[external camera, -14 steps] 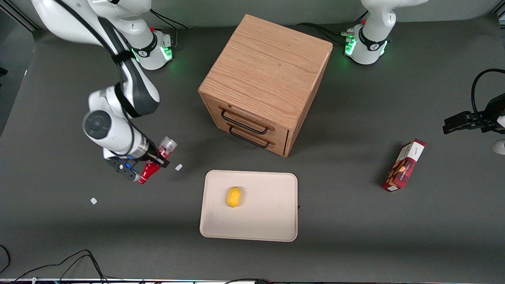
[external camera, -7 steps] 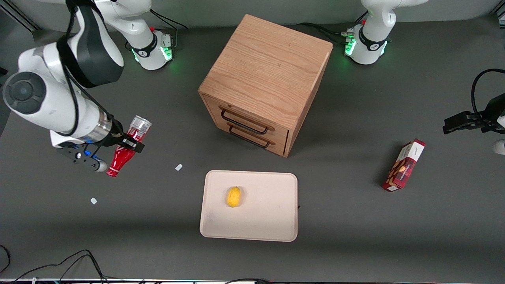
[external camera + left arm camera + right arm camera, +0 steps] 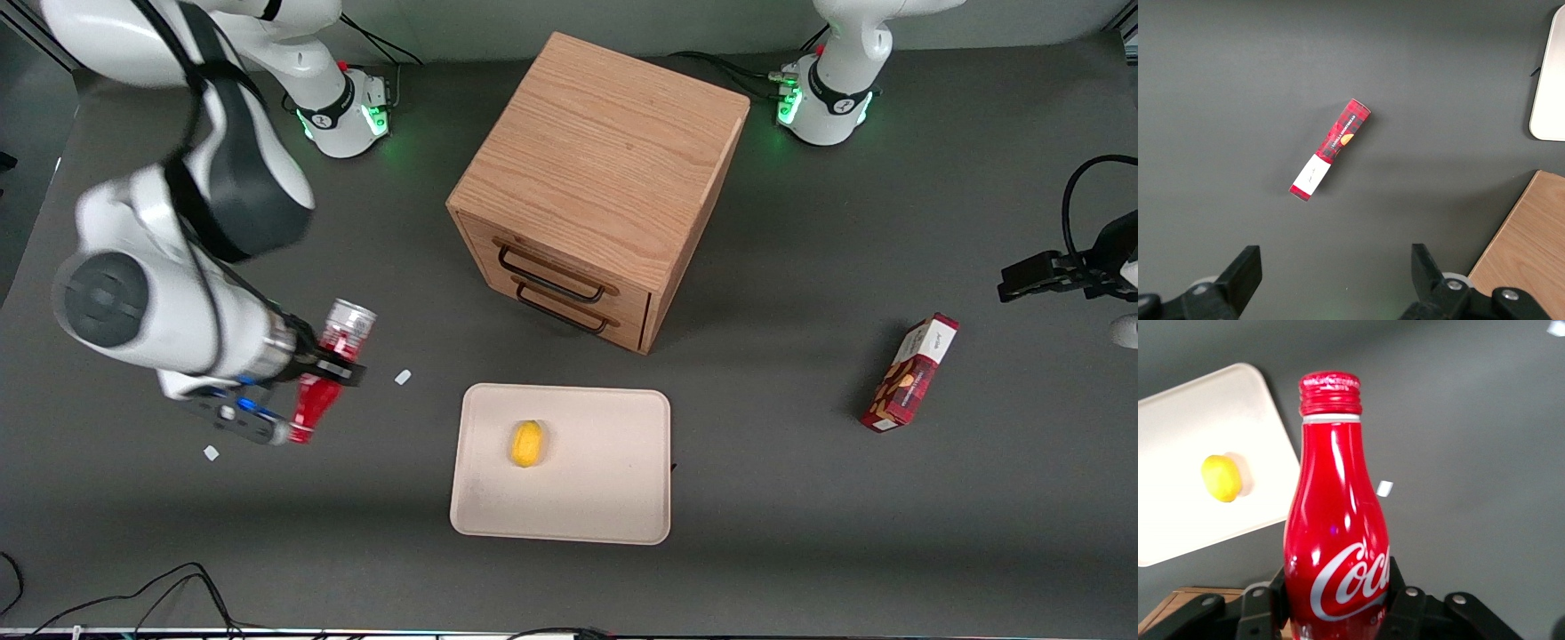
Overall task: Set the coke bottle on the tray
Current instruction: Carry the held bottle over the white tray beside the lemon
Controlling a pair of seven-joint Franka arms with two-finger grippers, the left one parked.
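Right arm (image 3: 169, 293): glossy white rounded shells w/ dark grey joint bands, grey round cap on the elbow-like joint, black cable along the links. Silver metal ring just above the end effector (image 3: 331, 366), which is black; dark flange beside it w/ small blue lights. Wrist view: black finger mounts w/ small silver screws. White base (image 3: 342, 107) w/ green glow, red dot.

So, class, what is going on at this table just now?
The right arm's gripper is shut on the coke bottle and holds it tilted in the air above the table, toward the working arm's end. The tray lies flat in front of the wooden drawer cabinet, with only a small yellow fruit on it.
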